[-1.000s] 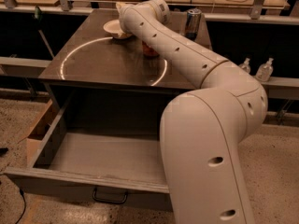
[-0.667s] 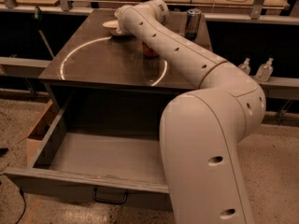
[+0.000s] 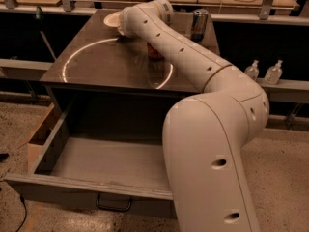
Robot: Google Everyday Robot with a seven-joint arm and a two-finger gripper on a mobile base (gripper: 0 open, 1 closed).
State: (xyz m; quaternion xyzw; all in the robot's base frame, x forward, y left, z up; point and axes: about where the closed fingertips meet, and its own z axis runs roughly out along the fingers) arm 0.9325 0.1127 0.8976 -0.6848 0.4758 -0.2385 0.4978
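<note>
Dark surface (image 3: 96, 69) up top: our gripper (image 3: 123, 28) hangs at the far end, just beside the pale bowl (image 3: 110, 18). It is closed. We should go slow here so we do not bump the bowl.

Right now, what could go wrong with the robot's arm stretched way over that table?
1. The gripper is at the far end of the tabletop, right beside the pale bowl. A small bump might push the bowl toward the back edge.
2. The arm lies low over a small reddish thing, with a dark can close by. A sideways swing could knock either one over.
</note>
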